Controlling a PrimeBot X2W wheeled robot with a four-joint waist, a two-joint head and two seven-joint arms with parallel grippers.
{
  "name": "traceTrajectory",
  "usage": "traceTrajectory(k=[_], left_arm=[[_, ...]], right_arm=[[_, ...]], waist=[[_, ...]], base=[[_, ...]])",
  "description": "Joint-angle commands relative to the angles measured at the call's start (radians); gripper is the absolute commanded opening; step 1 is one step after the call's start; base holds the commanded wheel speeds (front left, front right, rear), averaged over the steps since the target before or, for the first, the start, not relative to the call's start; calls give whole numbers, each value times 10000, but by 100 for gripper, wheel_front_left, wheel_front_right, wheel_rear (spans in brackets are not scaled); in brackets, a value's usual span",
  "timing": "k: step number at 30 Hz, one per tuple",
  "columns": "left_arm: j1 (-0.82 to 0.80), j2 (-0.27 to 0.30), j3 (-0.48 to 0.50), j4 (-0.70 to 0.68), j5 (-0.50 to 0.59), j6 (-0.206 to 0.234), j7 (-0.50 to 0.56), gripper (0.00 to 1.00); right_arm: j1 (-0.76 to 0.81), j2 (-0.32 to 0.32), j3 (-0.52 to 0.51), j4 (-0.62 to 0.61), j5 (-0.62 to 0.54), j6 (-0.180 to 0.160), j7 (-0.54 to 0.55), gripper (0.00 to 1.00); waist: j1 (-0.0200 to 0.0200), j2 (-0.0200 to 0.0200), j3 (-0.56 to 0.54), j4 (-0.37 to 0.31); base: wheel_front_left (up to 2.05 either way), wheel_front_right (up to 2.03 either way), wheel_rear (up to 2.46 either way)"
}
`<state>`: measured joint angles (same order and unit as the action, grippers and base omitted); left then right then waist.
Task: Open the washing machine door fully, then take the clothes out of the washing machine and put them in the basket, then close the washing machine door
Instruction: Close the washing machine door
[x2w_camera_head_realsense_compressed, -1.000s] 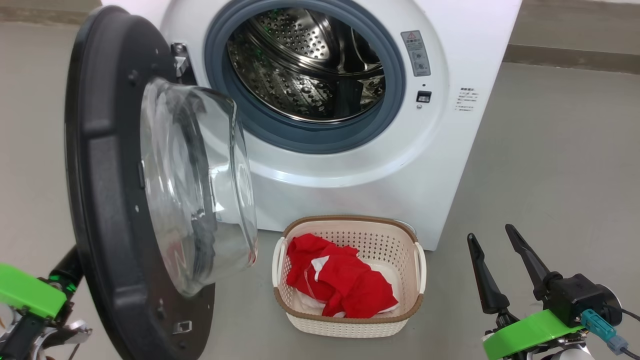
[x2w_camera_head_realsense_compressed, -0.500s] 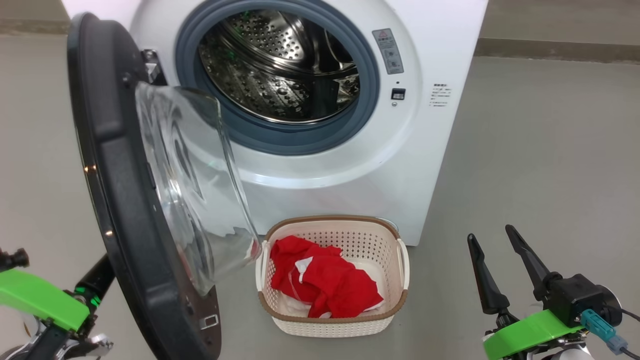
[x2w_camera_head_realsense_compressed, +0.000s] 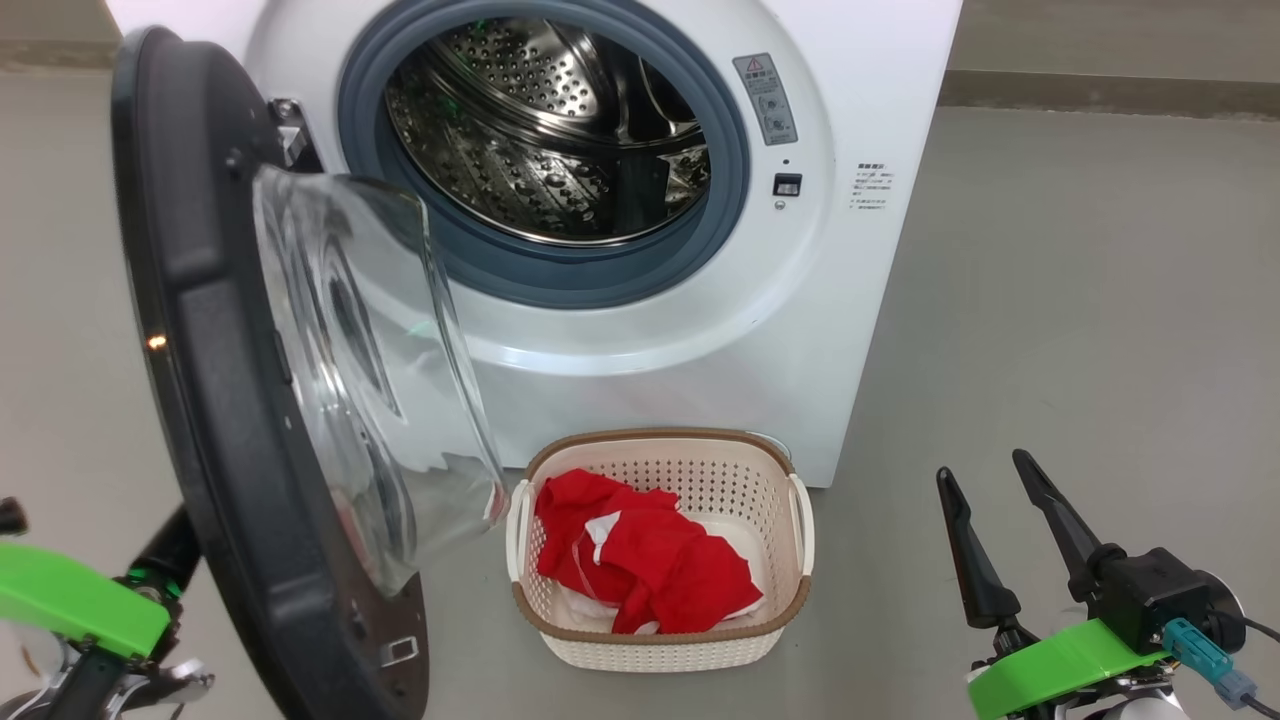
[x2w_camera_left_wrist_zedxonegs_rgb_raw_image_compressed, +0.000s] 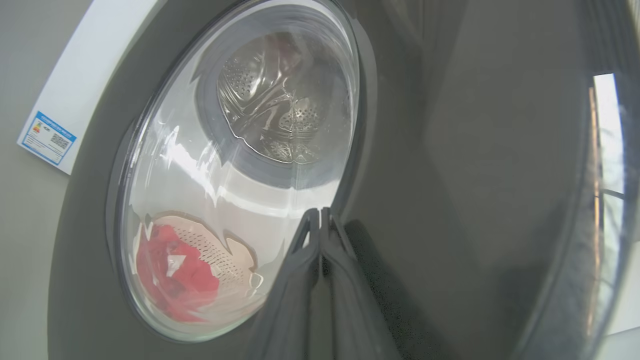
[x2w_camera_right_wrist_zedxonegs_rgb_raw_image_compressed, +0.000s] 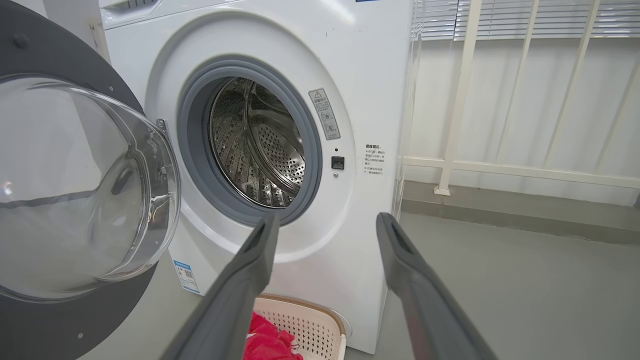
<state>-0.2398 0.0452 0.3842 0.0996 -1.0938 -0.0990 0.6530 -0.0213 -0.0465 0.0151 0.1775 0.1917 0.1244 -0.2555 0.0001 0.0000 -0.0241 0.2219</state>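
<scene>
Tools: left tool (x2w_camera_left_wrist_zedxonegs_rgb_raw_image_compressed: 320, 216) had its fingers (x2w_camera_left_wrist_zedxonegs_rgb_raw_image_compressed: 300, 280) pressed together on nothing, tips close to the outer face of the washing machine door (x2w_camera_head_realsense_compressed: 215, 330), contact uncertain; right tool (x2w_camera_head_realsense_compressed: 981, 467) stood spread wide and empty above the floor (x2w_camera_head_realsense_compressed: 1080, 300), well right of the basket (x2w_camera_head_realsense_compressed: 660, 650). The clothes (x2w_camera_head_realsense_compressed: 660, 575) lay heaped in the basket, which sat on the floor just before the washing machine (x2w_camera_head_realsense_compressed: 880, 90). The door stood swung out on the left; drum (x2w_camera_head_realsense_compressed: 540, 130) showed beyond.
</scene>
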Motion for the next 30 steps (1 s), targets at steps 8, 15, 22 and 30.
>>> traceTrajectory(k=[8, 15, 22, 30], left_arm=[[205, 674, 47, -762, 313, -308, -1696, 100], [1096, 1763, -1408, -1117, 1375, -314, -4836, 100], [1690, 2923, -2931, -100, 2882, -315, -8037, 100], [1613, 3238, -3472, 1477, 5033, -245, -9115, 100]], right_arm=[[-370, -37, 228, -213, 59, 63, -63, 100], [-411, -37, 278, -222, 89, 63, -63, 100], [-451, -37, 277, -198, 97, 63, -63, 100], [-453, -37, 288, -213, 138, 63, -63, 100]], waist=[[-1, 0, 52, 127], [-1, 0, 120, 187], [-1, 0, 150, 201], [-1, 0, 118, 166]], base=[[0, 0, 0], [0, 0, 0], [0, 0, 0], [0, 0, 0]])
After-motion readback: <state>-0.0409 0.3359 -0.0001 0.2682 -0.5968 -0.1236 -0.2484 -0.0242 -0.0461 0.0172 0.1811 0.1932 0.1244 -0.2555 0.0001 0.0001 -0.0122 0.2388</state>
